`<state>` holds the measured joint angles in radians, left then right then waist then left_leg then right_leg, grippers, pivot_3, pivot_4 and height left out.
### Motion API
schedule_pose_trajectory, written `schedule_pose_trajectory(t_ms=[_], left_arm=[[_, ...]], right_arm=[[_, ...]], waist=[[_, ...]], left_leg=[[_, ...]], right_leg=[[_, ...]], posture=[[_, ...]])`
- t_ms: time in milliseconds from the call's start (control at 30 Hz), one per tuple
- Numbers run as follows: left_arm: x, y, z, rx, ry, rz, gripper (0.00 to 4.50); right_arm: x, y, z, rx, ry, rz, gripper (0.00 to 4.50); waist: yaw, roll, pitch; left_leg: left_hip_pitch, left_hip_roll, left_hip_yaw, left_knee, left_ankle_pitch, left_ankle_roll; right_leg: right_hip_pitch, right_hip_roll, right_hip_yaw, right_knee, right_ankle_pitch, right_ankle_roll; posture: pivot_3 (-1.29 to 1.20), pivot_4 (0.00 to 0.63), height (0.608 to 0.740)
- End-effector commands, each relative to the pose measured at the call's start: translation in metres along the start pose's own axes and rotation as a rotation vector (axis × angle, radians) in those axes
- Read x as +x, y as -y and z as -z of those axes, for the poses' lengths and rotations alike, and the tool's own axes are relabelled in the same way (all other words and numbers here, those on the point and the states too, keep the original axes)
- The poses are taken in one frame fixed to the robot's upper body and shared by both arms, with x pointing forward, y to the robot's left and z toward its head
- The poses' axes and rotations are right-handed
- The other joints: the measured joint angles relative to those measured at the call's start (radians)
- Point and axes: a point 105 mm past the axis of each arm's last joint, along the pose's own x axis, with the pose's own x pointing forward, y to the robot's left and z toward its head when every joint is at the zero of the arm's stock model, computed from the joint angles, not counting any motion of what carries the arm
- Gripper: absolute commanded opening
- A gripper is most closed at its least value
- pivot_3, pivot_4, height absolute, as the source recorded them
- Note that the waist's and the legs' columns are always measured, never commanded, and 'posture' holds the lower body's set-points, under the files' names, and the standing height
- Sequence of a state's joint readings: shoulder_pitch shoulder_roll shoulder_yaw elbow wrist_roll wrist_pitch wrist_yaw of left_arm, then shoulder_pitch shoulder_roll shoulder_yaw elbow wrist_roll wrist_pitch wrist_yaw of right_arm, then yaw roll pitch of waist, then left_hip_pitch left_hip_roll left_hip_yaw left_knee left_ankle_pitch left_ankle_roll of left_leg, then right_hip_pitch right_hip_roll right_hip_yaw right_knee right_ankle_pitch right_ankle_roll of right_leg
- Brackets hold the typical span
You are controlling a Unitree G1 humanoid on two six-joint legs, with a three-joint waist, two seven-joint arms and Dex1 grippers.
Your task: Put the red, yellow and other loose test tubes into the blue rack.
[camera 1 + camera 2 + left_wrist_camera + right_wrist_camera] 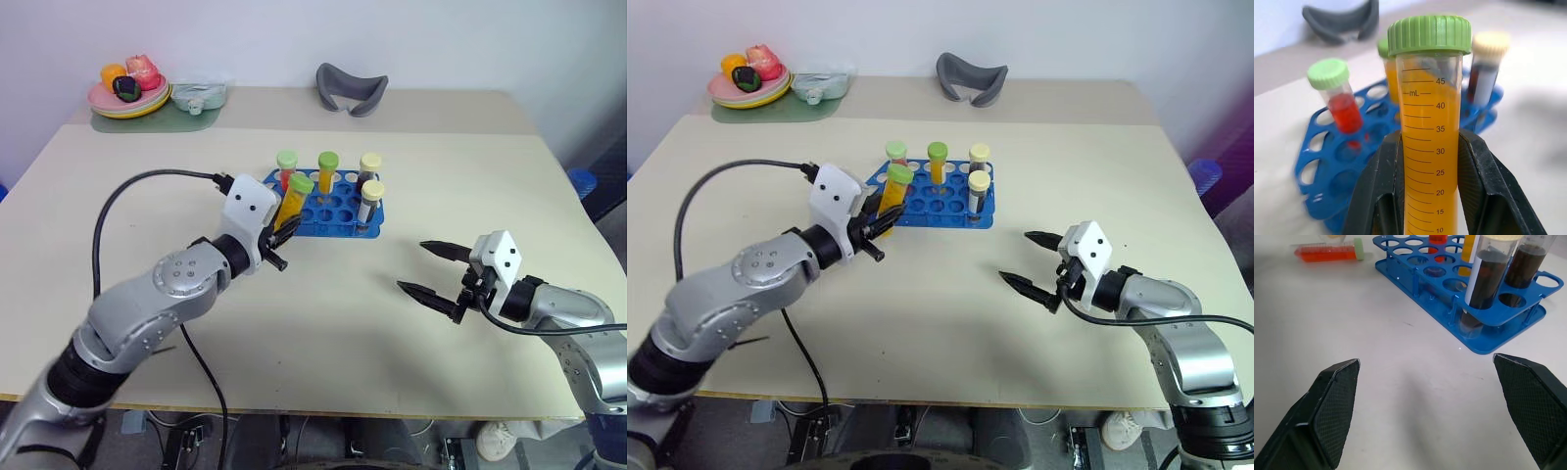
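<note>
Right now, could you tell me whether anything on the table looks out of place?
Yes: one red-filled tube with a green cap lies on its side on the table, beside the blue rack rather than standing in it.

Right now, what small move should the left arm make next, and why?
Probably carry the yellow tube over an empty hole of the blue rack and lower it. The left gripper holds it upright beside the rack, not yet in a hole.
</note>
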<state>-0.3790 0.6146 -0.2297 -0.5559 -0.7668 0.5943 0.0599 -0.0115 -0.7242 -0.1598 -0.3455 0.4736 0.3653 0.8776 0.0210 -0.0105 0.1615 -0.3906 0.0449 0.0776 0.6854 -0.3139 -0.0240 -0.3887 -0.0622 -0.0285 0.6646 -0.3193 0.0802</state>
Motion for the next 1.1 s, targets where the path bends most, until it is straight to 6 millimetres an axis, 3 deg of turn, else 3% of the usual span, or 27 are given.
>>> schedule_pose_trajectory(t_ms=[33, 133, 267, 433, 767, 1100], left_arm=[[0.006, -0.010, -0.004, 0.011, 0.136, -0.122, 0.85], [0.018, -0.002, 0.001, 0.095, 0.189, -0.158, 0.85], [0.033, 0.004, 0.001, 0.058, 0.273, -0.183, 0.85], [0.045, 0.009, -0.011, 0.060, 0.394, -0.173, 0.85], [0.057, 0.014, -0.007, 0.052, 0.477, -0.130, 0.85], [0.077, 0.015, 0.011, 0.046, 0.451, -0.065, 0.85]], right_arm=[[0.004, 0.001, -0.008, -0.027, 0.032, -0.004, 4.50], [0.006, 0.002, -0.008, -0.028, 0.034, -0.006, 4.50], [0.009, 0.004, -0.008, -0.032, 0.044, -0.001, 4.50], [0.010, 0.003, -0.007, -0.034, 0.052, 0.008, 4.50], [0.011, 0.001, -0.010, -0.035, 0.060, 0.029, 4.50], [0.014, 0.000, -0.016, -0.035, 0.069, 0.034, 4.50]], waist=[[-0.002, 0.000, 0.000], [-0.006, 0.000, 0.000], [-0.006, 0.000, 0.000], [-0.007, 0.000, 0.000], [-0.006, 0.000, 0.000], [-0.007, 0.000, 0.000]], left_leg=[[0.000, 0.000, 0.000, 0.000, 0.000, 0.000], [0.000, -0.002, 0.000, -0.001, 0.000, 0.000], [0.000, -0.001, 0.000, 0.000, -0.001, 0.002], [0.000, 0.001, 0.000, 0.000, -0.001, 0.002], [0.000, 0.001, 0.000, 0.000, -0.001, 0.002], [0.000, 0.001, 0.001, 0.000, -0.001, 0.003]], right_leg=[[0.000, 0.000, 0.000, 0.000, 0.000, 0.000], [0.000, 0.001, 0.000, 0.000, 0.000, 0.000], [0.000, 0.000, 0.000, 0.000, 0.000, 0.000], [-0.001, 0.000, 0.000, 0.000, 0.000, 0.000], [-0.001, 0.000, -0.001, 0.000, 0.000, 0.000], [-0.001, 0.000, -0.001, 0.000, 0.000, 0.000]], posture=[[0.00, 0.150, 0.735], [0.00, 0.150, 0.735], [0.00, 0.150, 0.735], [0.00, 0.150, 0.735], [0.00, 0.150, 0.735], [0.00, 0.150, 0.735]])
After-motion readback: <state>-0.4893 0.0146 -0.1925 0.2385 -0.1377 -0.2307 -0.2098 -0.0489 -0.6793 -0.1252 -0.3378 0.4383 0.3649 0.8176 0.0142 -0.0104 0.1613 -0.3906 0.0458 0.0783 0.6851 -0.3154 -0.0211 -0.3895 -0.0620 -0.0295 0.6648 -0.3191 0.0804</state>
